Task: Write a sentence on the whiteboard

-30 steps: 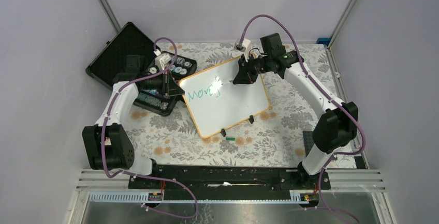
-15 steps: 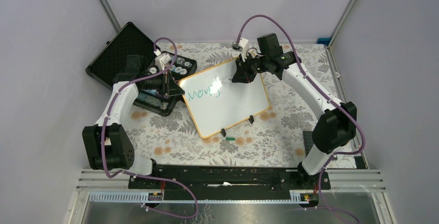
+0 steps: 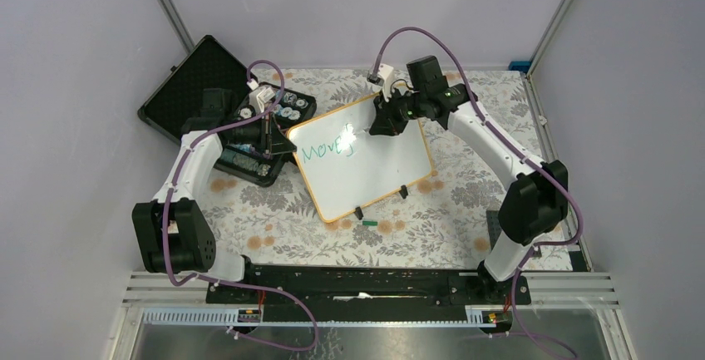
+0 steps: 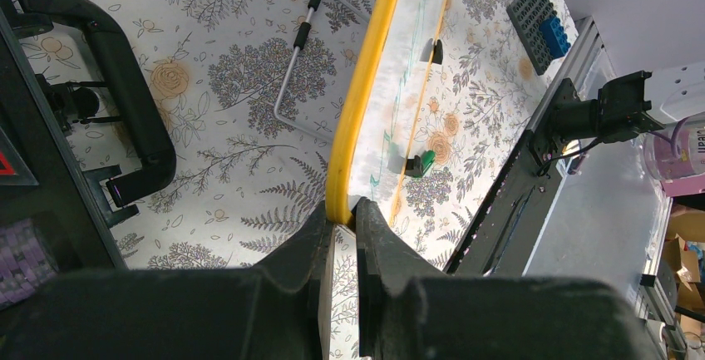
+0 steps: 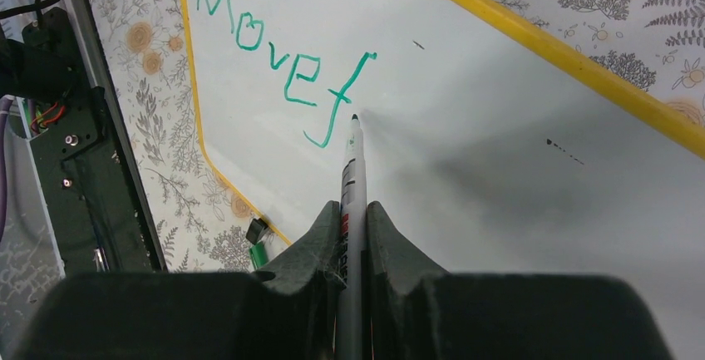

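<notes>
The whiteboard (image 3: 366,169), white with an orange-yellow rim, lies tilted in the middle of the floral table. Green handwriting (image 3: 327,150) of the sentence reads "Move f" near its upper left. In the right wrist view the same letters (image 5: 274,52) are sharp. My right gripper (image 5: 352,206) is shut on a grey marker (image 5: 352,169), whose tip sits just right of the "f", at or just above the board. From above, that gripper (image 3: 381,123) hangs over the board's far edge. My left gripper (image 4: 342,210) is shut on the yellow rim (image 4: 366,86) at the board's left corner (image 3: 291,140).
An open black case (image 3: 195,77) and a tray of small parts (image 3: 266,119) stand behind my left arm. A green marker cap (image 3: 369,223) lies just in front of the board. A thin metal rod (image 4: 295,52) and a blue-and-grey block rack (image 4: 540,15) lie on the cloth.
My right arm has shifted a little to the left, carrying the marker with it. The writing, the board and the left arm look the same.
</notes>
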